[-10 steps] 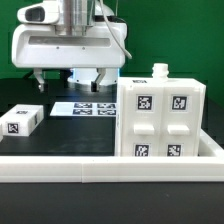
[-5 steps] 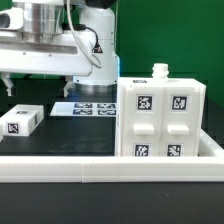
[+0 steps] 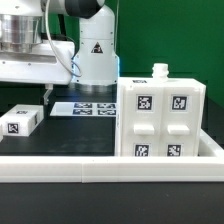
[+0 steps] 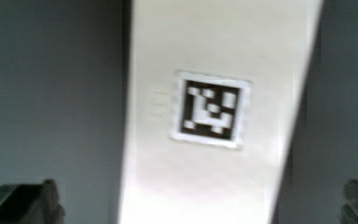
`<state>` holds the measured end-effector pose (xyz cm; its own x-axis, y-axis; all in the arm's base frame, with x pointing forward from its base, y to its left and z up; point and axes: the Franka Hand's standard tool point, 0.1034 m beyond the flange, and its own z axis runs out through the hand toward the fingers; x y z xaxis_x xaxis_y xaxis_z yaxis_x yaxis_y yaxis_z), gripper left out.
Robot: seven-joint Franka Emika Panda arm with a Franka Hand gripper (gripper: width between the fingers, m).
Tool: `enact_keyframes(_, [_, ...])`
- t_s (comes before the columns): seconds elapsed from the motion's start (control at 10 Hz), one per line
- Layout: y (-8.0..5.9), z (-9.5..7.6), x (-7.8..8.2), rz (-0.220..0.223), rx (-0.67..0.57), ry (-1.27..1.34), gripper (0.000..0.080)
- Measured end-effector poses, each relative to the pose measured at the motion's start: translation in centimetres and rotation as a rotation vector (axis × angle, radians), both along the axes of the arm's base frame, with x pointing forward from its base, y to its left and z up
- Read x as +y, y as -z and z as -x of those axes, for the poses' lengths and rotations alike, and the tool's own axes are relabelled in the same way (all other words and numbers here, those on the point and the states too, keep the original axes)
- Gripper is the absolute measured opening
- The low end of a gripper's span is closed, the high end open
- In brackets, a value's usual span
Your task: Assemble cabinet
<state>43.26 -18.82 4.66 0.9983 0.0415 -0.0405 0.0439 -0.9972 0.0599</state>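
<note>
The black tabletop (image 3: pixel 70 130) takes up most of the scene, with a green wall behind it. A white rail (image 3: pixel 100 170) runs across the front edge in the exterior view.

The robot arm (image 3: pixel 30 40) hangs in from the top on the exterior view's left. Beside it stands its white pedestal (image 3: pixel 95 50), which bears a triangle sticker.

The cabinet (image 3: pixel 160 120) stands upright on the tabletop on the exterior view's right, just behind the rail and well apart from the arm. It is a blocky white box. Its front shows four black-and-white tags, two near the top and two near the bottom, with raised wide handles between them. A small knob (image 3: pixel 158 70) sticks up from its top.

The marker board (image 3: pixel 85 107) lies flat on the tabletop between the pedestal and the cabinet.

A loose white block (image 3: pixel 20 120) with a tag on its near face lies on the tabletop at the exterior view's left, below the arm and well apart from the cabinet.

In the wrist view, a long white piece (image 4: pixel 211 60) with one tag (image 4: pixel 211 108) lies under the camera. I cannot tell for certain that it is the same block.

The gripper (image 4: pixel 194 202) is released: its two dark fingertips (image 4: pixel 25 203) sit far apart at the corners of the wrist view, clear of the white piece and grasping nothing. In the exterior view only one finger (image 3: pixel 47 95) shows, hanging above the tabletop.
</note>
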Motion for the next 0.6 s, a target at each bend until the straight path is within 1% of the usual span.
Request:
enact_keyframes(0.3, [0.8, 0.4, 0.3, -0.003, 0.017, -0.006, 0.0797])
enact_keyframes(0.6, [2.1, 1.1, 0.4, 0.000, 0.035, -0.010, 0.0797])
